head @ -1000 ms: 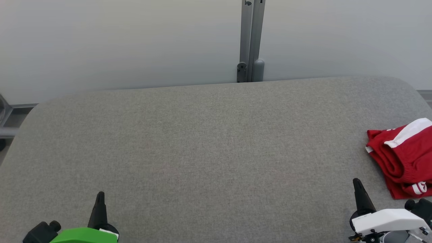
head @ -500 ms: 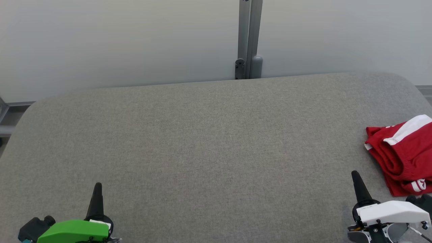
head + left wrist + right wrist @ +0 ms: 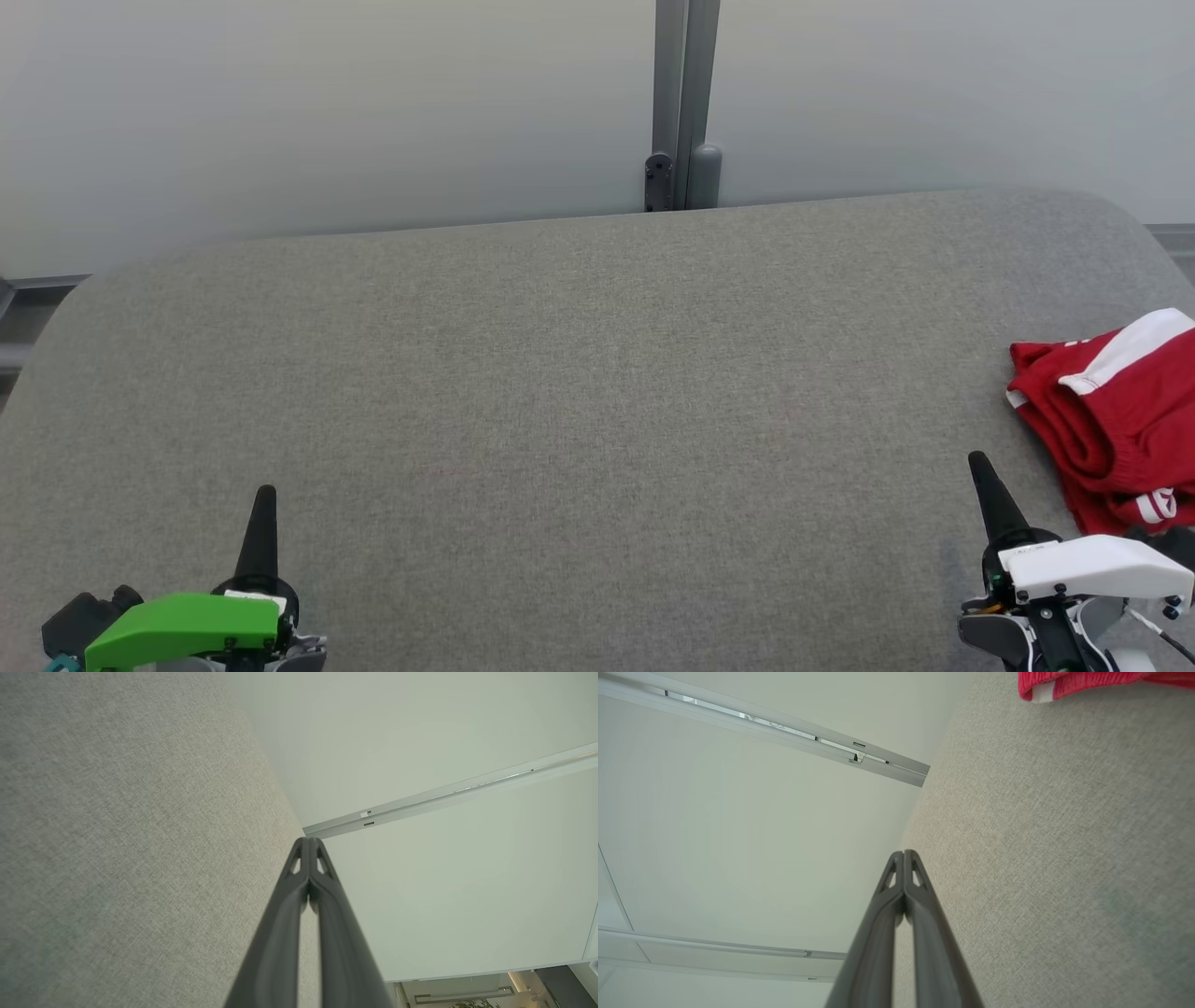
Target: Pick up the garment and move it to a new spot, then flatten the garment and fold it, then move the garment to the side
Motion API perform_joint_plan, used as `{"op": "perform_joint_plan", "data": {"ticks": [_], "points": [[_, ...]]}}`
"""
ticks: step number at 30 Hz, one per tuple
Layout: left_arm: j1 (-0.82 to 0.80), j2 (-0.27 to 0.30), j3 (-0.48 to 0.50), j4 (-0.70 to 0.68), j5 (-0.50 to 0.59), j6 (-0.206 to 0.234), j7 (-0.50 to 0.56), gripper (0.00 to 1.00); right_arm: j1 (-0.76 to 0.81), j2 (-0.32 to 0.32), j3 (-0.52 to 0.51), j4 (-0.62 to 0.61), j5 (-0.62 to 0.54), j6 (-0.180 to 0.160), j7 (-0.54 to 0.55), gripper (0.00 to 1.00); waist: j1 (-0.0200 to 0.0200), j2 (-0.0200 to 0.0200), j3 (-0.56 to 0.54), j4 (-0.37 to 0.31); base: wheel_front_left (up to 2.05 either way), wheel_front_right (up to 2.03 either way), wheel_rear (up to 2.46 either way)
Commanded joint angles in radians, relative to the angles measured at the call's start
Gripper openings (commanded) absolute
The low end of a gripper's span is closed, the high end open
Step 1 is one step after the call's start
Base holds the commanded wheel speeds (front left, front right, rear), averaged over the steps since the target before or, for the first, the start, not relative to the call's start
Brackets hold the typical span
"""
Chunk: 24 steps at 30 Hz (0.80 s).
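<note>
- left gripper (image 3: 264, 495) sits at the lower left of the head view, green housing, over the near edge of the table (image 3: 597, 373). its jaws are closed and hold nothing.
- the left wrist view confirms it: the two dark fingers are pressed together at the tips, with bare grey fabric on one side and pale wall on the other.
- right gripper (image 3: 978, 460) is at the lower right, white housing. its jaws are closed too and also hold nothing, tips meeting in the right wrist view.
- garment (image 3: 1111, 420) is red with white stripes and lies bunched in a loose fold at the table's right edge, partly cut off by the frame.
- the right gripper's fingertips are near the garment on its left and not touching the cloth. the white housing overlaps the garment's near edge in the head view, can't tell if there's contact.
- the garment is well apart from the left gripper.
- behind the table: pale wall panels (image 3: 280, 112) and a grey metal post (image 3: 684, 93).
</note>
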Motion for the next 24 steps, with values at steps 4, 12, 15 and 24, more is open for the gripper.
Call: {"op": "perform_joint_plan", "data": {"ticks": [4, 12, 15, 24], "points": [[-0.032, 0.006, 0.008, -0.013, -0.054, -0.007, 0.014, 0.00, -0.028, -0.006, -0.004, -0.002, 0.055, 0.001, 0.014, 0.00, 0.0000, -0.0001, 0.004, -0.003, 0.00, 0.00, 0.00], [-0.043, 0.006, 0.015, -0.017, -0.120, -0.008, 0.031, 0.00, -0.041, -0.007, -0.006, 0.002, 0.125, 0.001, 0.030, 0.00, 0.0000, -0.0001, 0.012, -0.007, 0.00, 0.00, 0.00], [-0.048, 0.007, 0.017, -0.019, -0.145, -0.008, 0.037, 0.00, -0.048, -0.007, -0.007, 0.003, 0.148, 0.001, 0.037, 0.00, 0.0000, -0.0001, 0.015, -0.008, 0.00, 0.00, 0.00], [-0.060, 0.007, 0.024, -0.025, -0.211, -0.007, 0.056, 0.00, -0.062, -0.008, -0.009, 0.007, 0.220, 0.000, 0.053, 0.00, 0.0000, -0.0001, 0.023, -0.013, 0.00, 0.00, 0.00]]}}
